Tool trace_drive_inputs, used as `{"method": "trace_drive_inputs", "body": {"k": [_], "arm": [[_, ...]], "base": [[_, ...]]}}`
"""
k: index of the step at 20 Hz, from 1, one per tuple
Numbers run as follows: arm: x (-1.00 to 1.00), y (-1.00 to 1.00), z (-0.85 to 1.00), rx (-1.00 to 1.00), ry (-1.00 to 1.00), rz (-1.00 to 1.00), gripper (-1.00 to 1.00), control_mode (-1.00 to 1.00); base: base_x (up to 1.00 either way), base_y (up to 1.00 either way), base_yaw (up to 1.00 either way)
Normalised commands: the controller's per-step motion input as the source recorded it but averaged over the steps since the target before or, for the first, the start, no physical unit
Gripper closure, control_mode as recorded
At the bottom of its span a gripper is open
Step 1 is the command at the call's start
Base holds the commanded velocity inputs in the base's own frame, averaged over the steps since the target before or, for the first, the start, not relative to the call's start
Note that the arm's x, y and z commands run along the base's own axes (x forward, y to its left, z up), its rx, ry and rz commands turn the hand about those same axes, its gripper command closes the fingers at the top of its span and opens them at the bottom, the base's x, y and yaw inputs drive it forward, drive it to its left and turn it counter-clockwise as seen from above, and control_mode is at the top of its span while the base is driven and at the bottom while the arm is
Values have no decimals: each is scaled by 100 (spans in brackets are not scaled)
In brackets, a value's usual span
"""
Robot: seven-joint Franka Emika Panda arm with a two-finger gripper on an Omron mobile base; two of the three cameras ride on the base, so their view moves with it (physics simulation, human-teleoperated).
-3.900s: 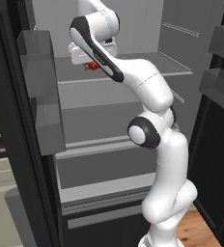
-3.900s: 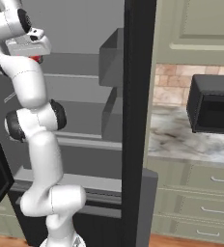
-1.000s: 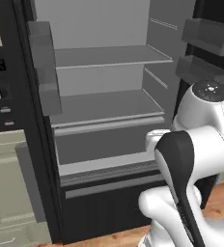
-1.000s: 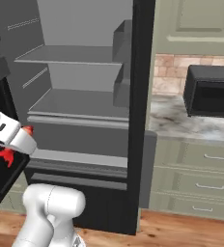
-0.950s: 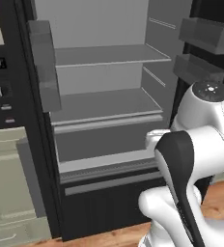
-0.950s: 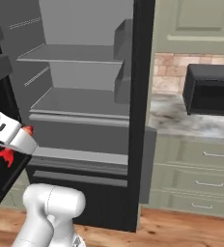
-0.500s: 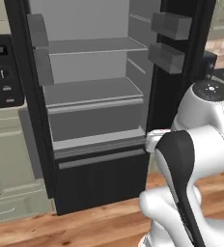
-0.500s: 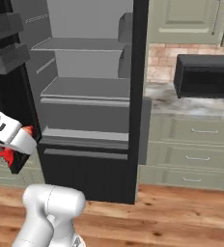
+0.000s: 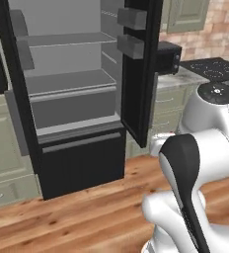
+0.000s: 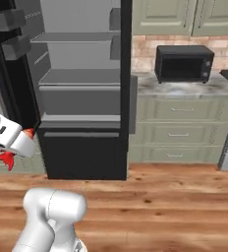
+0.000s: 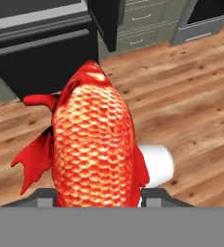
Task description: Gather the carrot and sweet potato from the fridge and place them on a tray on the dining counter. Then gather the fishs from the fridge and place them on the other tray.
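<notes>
Red-orange scales crowd my hand view: the fish [image 11: 92, 144] sits clamped in my pincer, its body rising straight up from between my fingers, one ragged fin hanging off to the side. In the right base view a scrap of that same red fish [image 10: 5, 157] pokes out beneath my white hand, low and to the left of the fridge [image 10: 81, 88]. My pincer [image 10: 10, 152] is clenched on it; the tips themselves show on either side of the fish's body.

The fridge stands with its doors swung wide. From the left base view I see the fridge [image 9: 72, 99] as a black frame around light-grey shelves, its bottom drawer shut below them, and the right-hand door edge-on with two grey bins on its inner face. I can make out nothing lying on those shelves from here.

Right of the fridge runs a marble-topped counter [image 10: 185, 88] on green cabinets, with a black microwave [image 10: 184, 63] standing on it against a brick wall. In front of the fridge the wooden floor [image 10: 175, 197] stretches out, and the fish hangs above those boards.
</notes>
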Motion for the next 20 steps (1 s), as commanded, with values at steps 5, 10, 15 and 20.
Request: {"method": "trace_drive_inputs", "body": {"k": [5, 10, 15, 20], "arm": [[0, 0, 0, 0, 0, 0, 100, 100], [0, 0, 0, 0, 0, 0, 100, 100], [0, 0, 0, 0, 0, 0, 100, 100], [0, 0, 0, 0, 0, 0, 100, 100]], "base": [[-86, -16, -31], [-85, -28, -30], [-84, -33, -26], [-77, -35, -27]]}}
